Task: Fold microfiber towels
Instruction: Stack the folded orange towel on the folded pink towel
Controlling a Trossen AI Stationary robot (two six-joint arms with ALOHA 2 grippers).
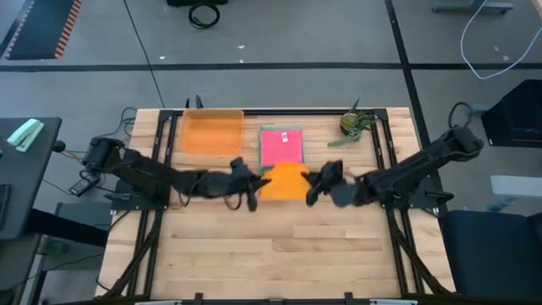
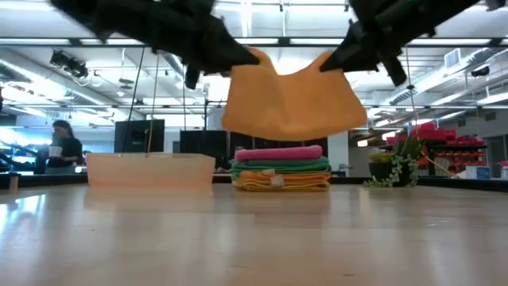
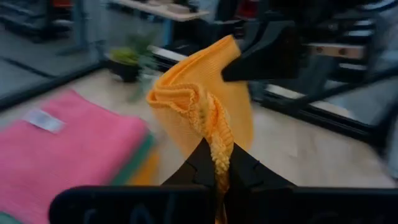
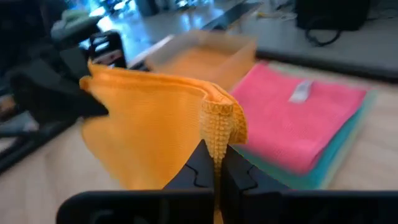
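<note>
The wooden surface (image 1: 279,246) carries everything; its whole near half is bare plank, so there is ample open room in front of the arms for laying a cloth flat. Left arm comes in from the left edge, right arm from the right edge, both reaching toward the middle. Between them hangs the orange towel (image 2: 290,99), lifted clear of the surface and sagging in the middle, held by its two upper corners. Left gripper (image 3: 219,163): fingers clamped shut on one bunched corner of the orange towel. Right gripper (image 4: 214,163): fingers likewise pinched on the opposite corner. Step in hand, as judged: a towel has been picked and spread in the air, already folded. Next move likely calls for both arms travelling together toward the stack of towels, keeping the top edge taut and level, then lowering so the free bottom edge lands first without curling under. Behind the hanging cloth sits the stack of towels (image 2: 282,168), pink on top, green and yellow beneath; the bottom edge hangs just above it. To the stack's left is the orange tray (image 1: 212,131); a small plant (image 1: 356,124) stands at the far right corner, well apart.
</note>
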